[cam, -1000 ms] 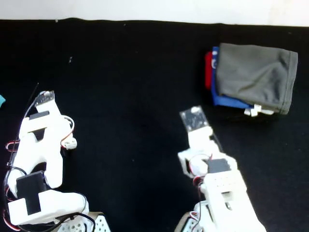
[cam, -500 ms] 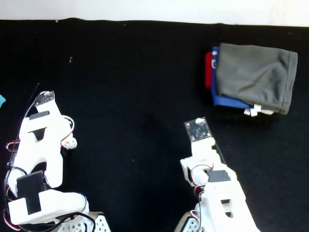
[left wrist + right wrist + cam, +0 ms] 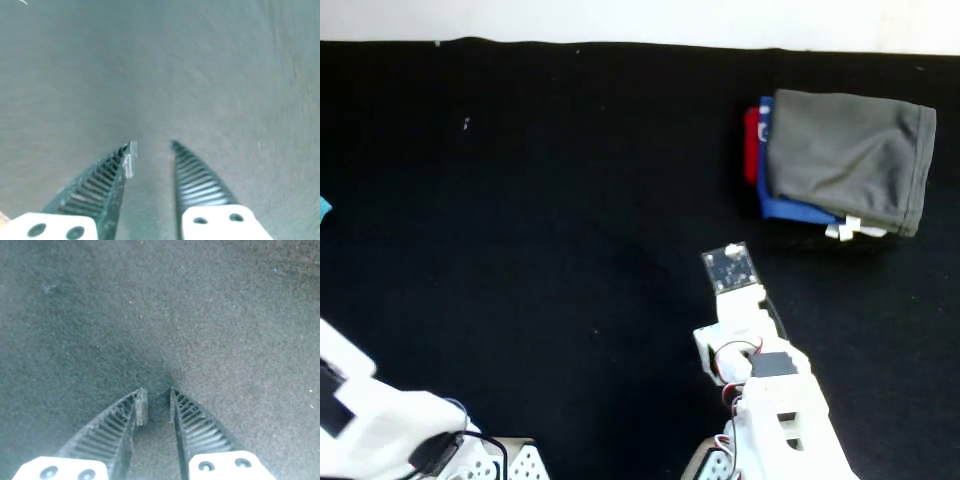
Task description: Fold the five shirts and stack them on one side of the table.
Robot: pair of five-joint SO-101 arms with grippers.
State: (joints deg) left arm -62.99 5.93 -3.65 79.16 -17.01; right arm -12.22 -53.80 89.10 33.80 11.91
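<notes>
**Desk:** What's in shot?

**Photographer:** A black cloth-covered counter [image 3: 570,150], with a pile of folded shirts [image 3: 820,170] at its far right side. A grey folded shirt [image 3: 845,160] is on top, a blue shirt [image 3: 790,208] lies beneath it, and a red shirt [image 3: 751,145] shows at the edge. The white right arm [image 3: 770,390] stands near the pile. The white left arm [image 3: 370,430] sits low in the near left corner, well apart from it.

**Desk:** And the jaws?

**Photographer:** Left jaws and right jaws alike are narrowly parted and hold nothing, each poised over bare cloth.

**Desk:** The risk?

**Photographer:** The grey layer sits offset from those under it, and a small white tag [image 3: 850,230] pokes out toward the right arm. A careless pass there could snag the tag and drag the pile askew.
</notes>
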